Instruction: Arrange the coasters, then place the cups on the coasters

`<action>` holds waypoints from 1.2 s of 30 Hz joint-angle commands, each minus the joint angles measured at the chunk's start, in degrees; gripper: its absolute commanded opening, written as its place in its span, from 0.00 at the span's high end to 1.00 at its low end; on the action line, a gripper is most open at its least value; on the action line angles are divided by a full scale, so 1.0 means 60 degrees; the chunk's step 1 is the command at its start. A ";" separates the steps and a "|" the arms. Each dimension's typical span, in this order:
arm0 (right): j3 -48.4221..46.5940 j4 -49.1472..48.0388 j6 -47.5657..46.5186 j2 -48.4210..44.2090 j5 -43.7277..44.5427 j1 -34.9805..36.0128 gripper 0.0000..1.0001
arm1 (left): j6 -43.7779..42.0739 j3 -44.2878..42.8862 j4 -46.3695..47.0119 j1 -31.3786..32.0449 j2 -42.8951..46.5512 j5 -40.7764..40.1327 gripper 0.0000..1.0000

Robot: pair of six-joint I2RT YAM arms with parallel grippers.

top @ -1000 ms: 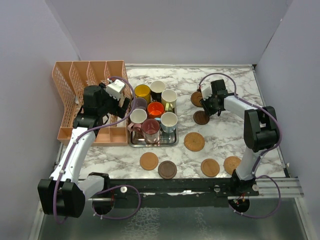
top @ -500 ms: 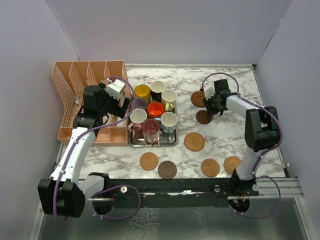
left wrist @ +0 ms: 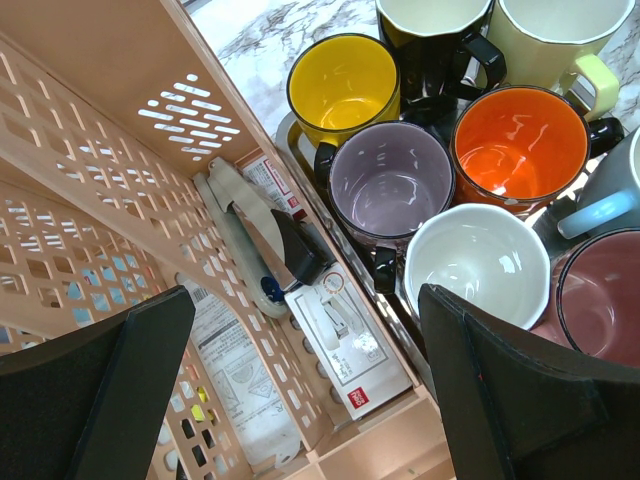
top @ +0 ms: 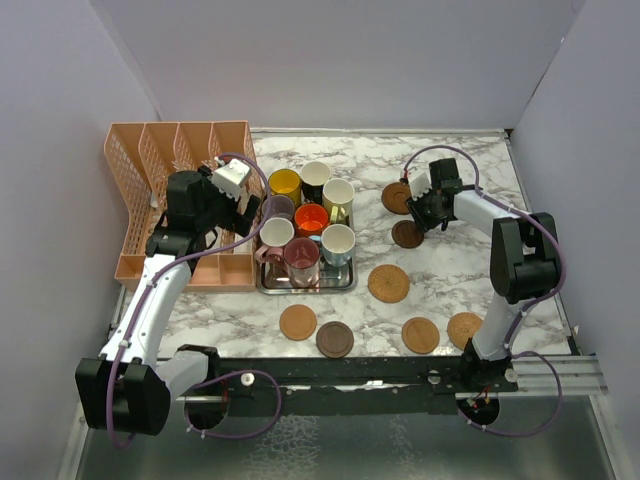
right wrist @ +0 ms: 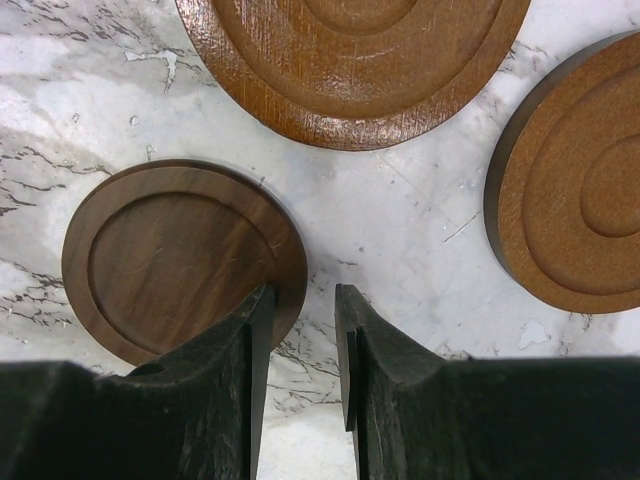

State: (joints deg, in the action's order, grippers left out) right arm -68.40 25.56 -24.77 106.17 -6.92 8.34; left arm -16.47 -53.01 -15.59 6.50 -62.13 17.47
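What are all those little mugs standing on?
A steel tray; its rim and part of its floor show round the mugs. They cover most of its floor. No coaster is visible under any mug.

Right wrist view: top coaster [right wrist: 350, 60] chopped by upper edge, right-hand coaster [right wrist: 575, 200] chopped by right edge. Dark coaster [right wrist: 170, 255] rim tucked behind one finger [right wrist: 225, 390] of right gripper [right wrist: 302, 300], contact unclear. Left wrist view: cream cup [left wrist: 560, 35] and black cup [left wrist: 440, 65] cut at top. Light blue cup [left wrist: 615, 175] and maroon cup [left wrist: 600, 300] cut at right. Top view: tray [top: 340, 280] mostly buried under cups.
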 commanded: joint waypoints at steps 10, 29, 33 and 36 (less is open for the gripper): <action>0.0035 0.0894 0.0158 0.0237 -0.0348 -0.0057 0.66 | -0.0122 0.0054 -0.0039 0.0042 0.0070 0.0233 0.01; 0.0931 0.1452 -0.0437 -0.3031 -0.3283 0.0423 0.48 | -0.0104 -0.0026 -0.0034 0.0040 0.0104 0.0147 0.01; 0.1905 0.1509 -0.0940 -0.3795 -0.3437 0.0797 0.45 | -0.0119 -0.0008 -0.0026 0.0044 0.0115 0.0167 0.01; 0.2573 0.1404 -0.1151 -0.4195 -0.3700 0.1228 0.44 | -0.0141 0.0036 -0.0032 0.0040 0.0128 0.0200 0.01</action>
State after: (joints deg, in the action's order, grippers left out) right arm -57.30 33.32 -28.10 84.18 -24.75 13.04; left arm -16.69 -53.01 -15.59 6.50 -62.13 17.47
